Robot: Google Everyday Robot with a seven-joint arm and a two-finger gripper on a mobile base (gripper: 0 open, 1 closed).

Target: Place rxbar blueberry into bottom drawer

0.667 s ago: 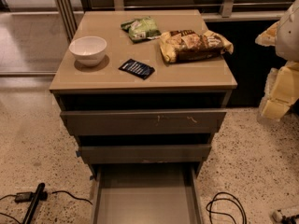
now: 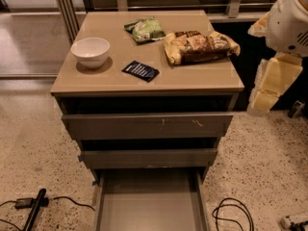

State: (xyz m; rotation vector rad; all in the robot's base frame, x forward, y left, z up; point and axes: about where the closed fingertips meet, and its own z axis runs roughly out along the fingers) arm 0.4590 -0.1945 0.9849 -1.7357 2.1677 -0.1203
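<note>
Far left on the cabinet top point(image 2: 192, 78), the white bowl point(image 2: 90, 52) is sitting exactly where it was a moment back. Just right of it, the snack bar point(image 2: 140, 71) is lying flat near the front edge, dark blue wrapper up. It is lying apart from the bowl and both bags, with nothing touching it, and it is not shifting between the two frames. Behind it, the green bag point(image 2: 144, 29) is resting toward the back edge, also unmoved. Below, the bottom drawer point(image 2: 149, 203) is standing pulled out, its grey floor showing bare, while the two drawers above are staying in. Further right, the yellow-brown bag point(image 2: 199, 46) is lying across the top as before. At the far right comes the only change: the white arm point(image 2: 288, 20) is edging slightly inward toward the cabinet. The gripper point(image 2: 269, 88) is hanging off the cabinet's right front corner, well apart from the snack bar. It is spread fully open. Reading: the approach is only just starting. The drawer is already waiting open, so the pick and the drop are both still to come.
</note>
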